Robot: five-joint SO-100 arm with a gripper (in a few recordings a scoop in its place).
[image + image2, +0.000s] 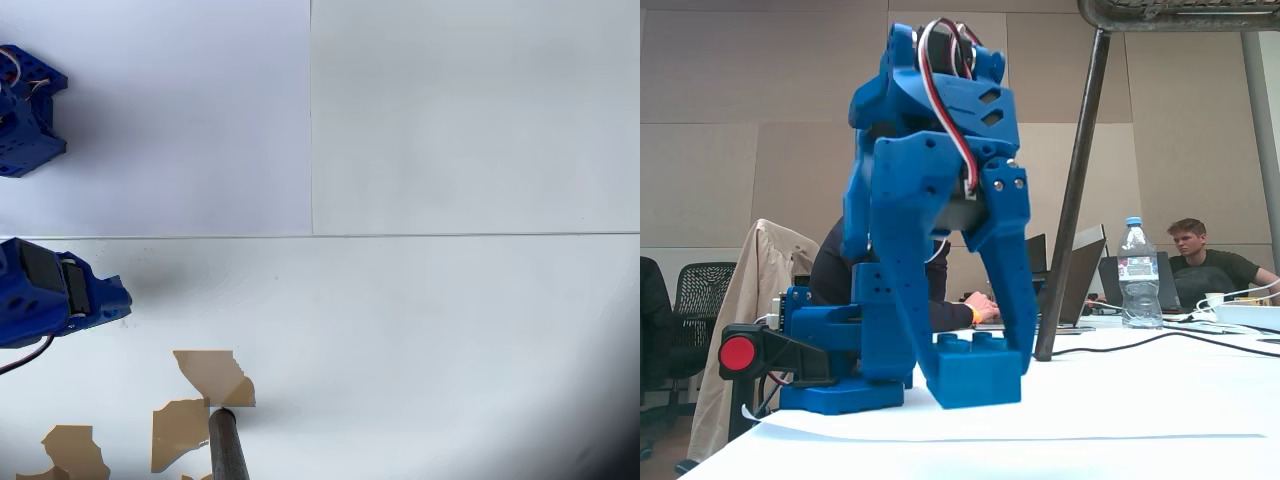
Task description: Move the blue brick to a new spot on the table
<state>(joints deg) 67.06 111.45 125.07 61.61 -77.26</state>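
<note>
While my gripper (970, 375) holds the blue brick (975, 368) above the table (1120, 410), fingers closed around its sides, I should check both pads bite squarely, then lower straight; behind, bottle (1138, 272) and laptops stay close together.

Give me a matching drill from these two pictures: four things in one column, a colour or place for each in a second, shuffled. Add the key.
Things:
1. blue brick
2. water bottle
3. round knob
4. dark rod

Descriptions:
A. red, low at the left of the fixed view
B. rises from the bottom edge of the overhead view, beside brown chipped patches
C. in the air, between the jaws of the gripper
D. clear, standing upright near the laptops

Pairs: 1-C, 2-D, 3-A, 4-B
</note>
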